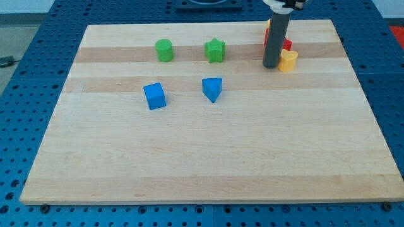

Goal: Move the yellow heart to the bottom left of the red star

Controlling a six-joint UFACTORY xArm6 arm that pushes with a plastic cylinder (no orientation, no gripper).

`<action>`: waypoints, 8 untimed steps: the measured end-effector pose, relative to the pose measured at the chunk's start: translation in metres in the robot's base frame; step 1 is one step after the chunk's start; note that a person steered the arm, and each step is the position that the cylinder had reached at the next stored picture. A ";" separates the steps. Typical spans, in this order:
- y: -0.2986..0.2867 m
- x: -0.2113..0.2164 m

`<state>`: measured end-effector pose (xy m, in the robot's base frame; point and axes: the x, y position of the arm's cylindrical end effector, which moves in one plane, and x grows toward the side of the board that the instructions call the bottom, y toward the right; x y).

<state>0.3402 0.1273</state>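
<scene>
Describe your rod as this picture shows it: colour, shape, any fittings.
It is a straight, dark grey cylinder, smooth and unmarked, with an even width down to my tip. At the view's top it enters a white collar with a black part above, cut off by the frame. No cables show. My tip sits just left of the yellow heart, in front of the red star.

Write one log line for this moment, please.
my tip: left of, touching yellow heart | red star: behind rod | step: not done

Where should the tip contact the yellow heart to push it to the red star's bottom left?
Probably on the yellow heart's right face, pushing leftward. My tip now sits at its left side, and the red star, partly hidden, lies just above.
</scene>
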 end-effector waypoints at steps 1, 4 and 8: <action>-0.006 0.032; 0.094 0.066; 0.093 0.022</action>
<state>0.3617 0.2200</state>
